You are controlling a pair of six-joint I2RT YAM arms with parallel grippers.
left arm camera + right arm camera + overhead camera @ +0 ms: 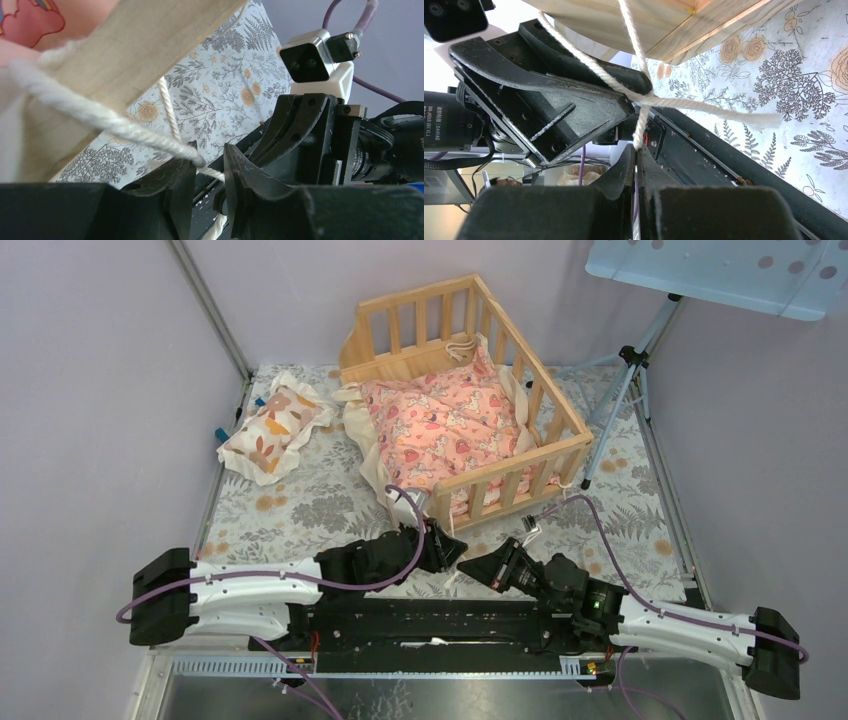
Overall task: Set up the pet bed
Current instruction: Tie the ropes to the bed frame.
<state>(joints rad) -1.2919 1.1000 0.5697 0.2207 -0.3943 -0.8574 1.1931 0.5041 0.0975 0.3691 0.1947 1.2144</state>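
Soft, even light fills the overhead view, faint shadows under the pet bed. Near the left wrist lens, pink cushion and cord blur; glare whitens the right wrist view's upper left.

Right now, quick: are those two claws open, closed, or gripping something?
Left gripper: open, with the white cord lying loose in the gap.
Right gripper: closed, pinching the white cord.

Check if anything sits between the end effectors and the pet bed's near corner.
Only the cream tie cord. It runs from the pet bed corner through the parted fingers of the left end effector, and a strand is pinched in the shut right end effector. Nothing else visible stands between.
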